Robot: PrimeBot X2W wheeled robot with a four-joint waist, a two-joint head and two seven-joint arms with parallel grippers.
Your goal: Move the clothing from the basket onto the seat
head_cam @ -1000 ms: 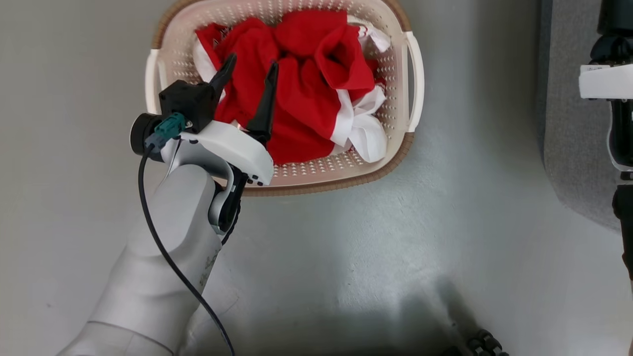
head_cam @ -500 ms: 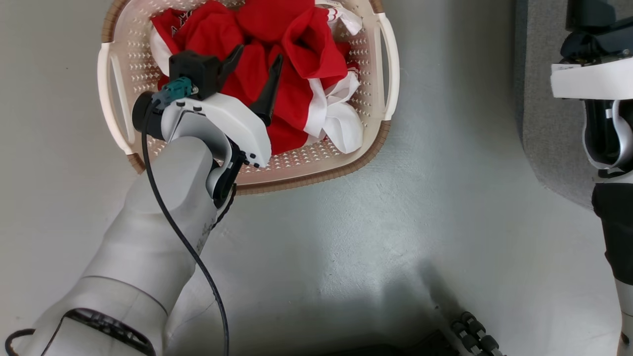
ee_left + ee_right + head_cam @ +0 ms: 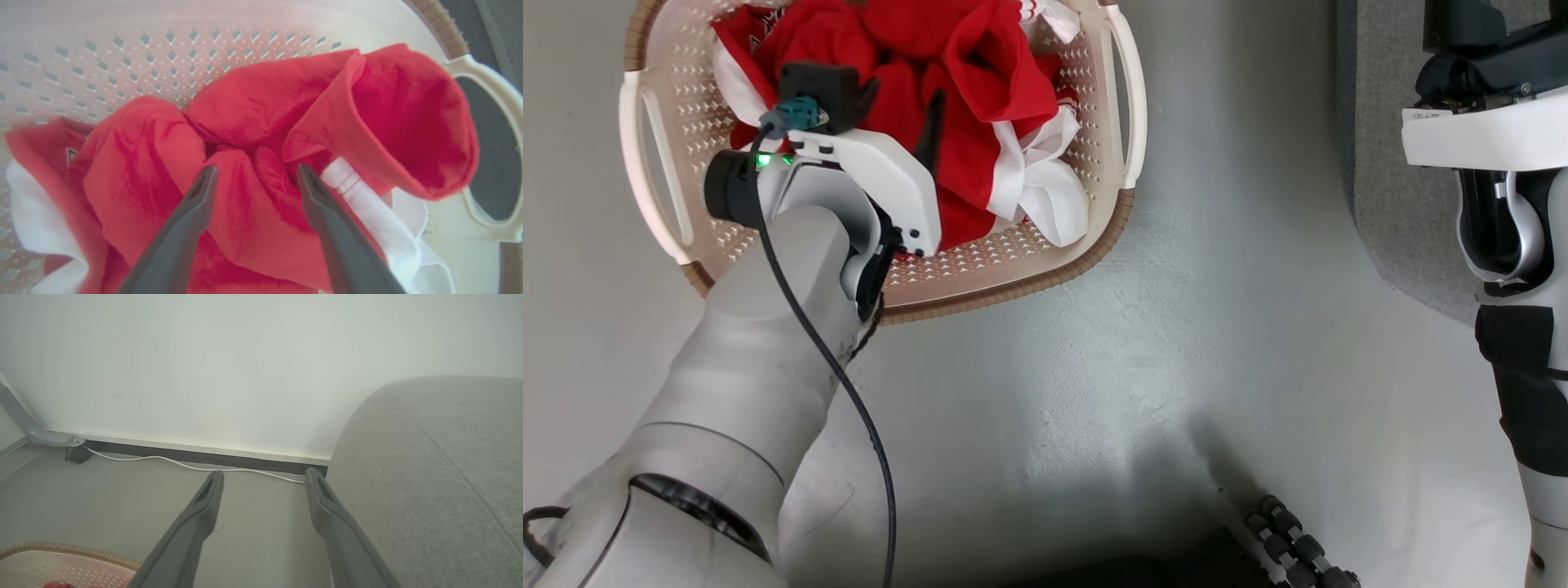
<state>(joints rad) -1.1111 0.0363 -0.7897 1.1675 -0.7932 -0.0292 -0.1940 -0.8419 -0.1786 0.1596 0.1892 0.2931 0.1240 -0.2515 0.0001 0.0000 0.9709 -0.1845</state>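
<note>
At the left, the left end effector (image 3: 257, 169) has dropped from above the pile down into the basket (image 3: 1013, 287). Its fingers are spread wide and straddle a raised fold of the red clothing (image 3: 253, 106) without closing on it, so a pinch looks like the next step. All the clothing lies in the basket, and its tangled folds may lift together. Bare floor (image 3: 1176, 367) separates the basket from the sofa (image 3: 429, 465) at the right. There the right end effector (image 3: 264, 477) hangs open and empty. A white cable (image 3: 163, 459) runs along the wall, well clear.

Grey floor (image 3: 1192, 327), basket (image 3: 1013, 286) resting on it, seat (image 3: 1380, 163) alongside, white cable (image 3: 184, 465) by wall (image 3: 245, 355)
</note>
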